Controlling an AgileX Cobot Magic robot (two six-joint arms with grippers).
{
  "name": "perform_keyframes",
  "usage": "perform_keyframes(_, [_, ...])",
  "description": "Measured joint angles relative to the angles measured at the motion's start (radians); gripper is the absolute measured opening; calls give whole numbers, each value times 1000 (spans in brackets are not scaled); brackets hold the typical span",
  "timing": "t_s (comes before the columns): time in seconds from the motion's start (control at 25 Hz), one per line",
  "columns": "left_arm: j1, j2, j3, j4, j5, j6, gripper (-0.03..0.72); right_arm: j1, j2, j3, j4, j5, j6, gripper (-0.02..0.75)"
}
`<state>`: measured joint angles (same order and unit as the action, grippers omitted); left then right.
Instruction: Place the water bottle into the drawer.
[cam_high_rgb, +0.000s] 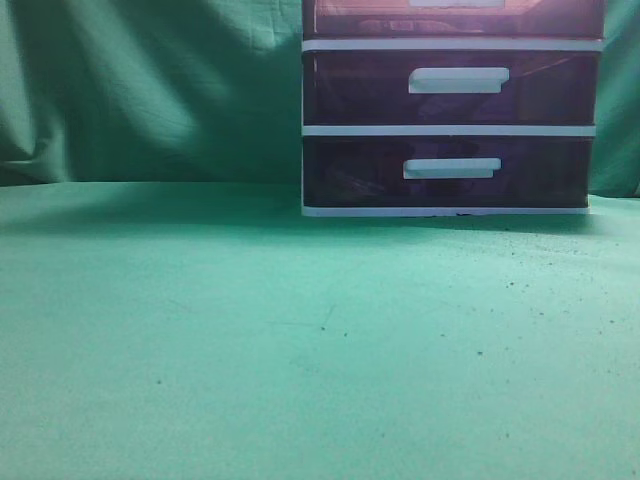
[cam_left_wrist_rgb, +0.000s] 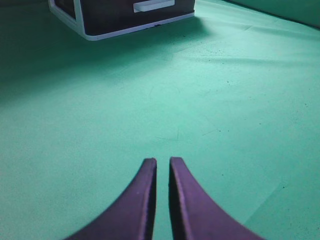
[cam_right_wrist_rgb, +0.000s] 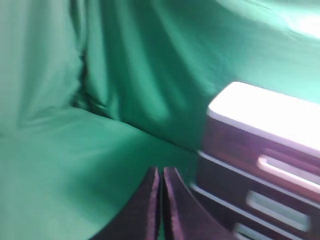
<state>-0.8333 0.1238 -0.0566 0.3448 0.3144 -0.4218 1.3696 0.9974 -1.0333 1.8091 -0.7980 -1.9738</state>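
The drawer (cam_high_rgb: 350, 18) is the top one of the white-framed unit, dark purple-brown, cut off by the upper edge of the exterior view. Its front sits flush with the frame. Faint pale glints show through its front; I cannot tell whether they are the water bottle, which I see clearly nowhere. In the blurred right wrist view the drawer (cam_right_wrist_rgb: 240, 145) lies to the right of my right gripper (cam_right_wrist_rgb: 160, 170), which is shut and empty, up in the air. My left gripper (cam_left_wrist_rgb: 162, 160) is shut and empty, low over the green cloth. Neither gripper shows in the exterior view.
Two like drawers with white bar handles, the middle (cam_high_rgb: 458, 80) and the lowest (cam_high_rgb: 452, 168), sit shut below. The unit (cam_left_wrist_rgb: 85, 27) stands at the back right on the green cloth (cam_high_rgb: 300, 340). A green curtain (cam_high_rgb: 150, 80) hangs behind.
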Motion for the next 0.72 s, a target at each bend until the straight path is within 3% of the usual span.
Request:
perform_keyframes(0.16, [0, 0, 0, 0, 0, 0, 60, 0, 0, 0, -12, 225, 128, 0])
perform_keyframes(0.28, [0, 0, 0, 0, 0, 0, 60, 0, 0, 2, -147, 420, 269, 0])
perform_keyframes(0.4, [0, 0, 0, 0, 0, 0, 60, 0, 0, 2, -442, 644, 452, 0])
perform_keyframes(0.56, [0, 0, 0, 0, 0, 0, 60, -12, 0, 2, -1007, 1032, 831, 0])
perform_keyframes(0.64, [0, 0, 0, 0, 0, 0, 60, -74, 0, 4, -1232, 1165, 1127, 0])
perform_keyframes(0.72, [0, 0, 0, 0, -2, 0, 60, -190, 0, 4, -1384, 1236, 1402, 0])
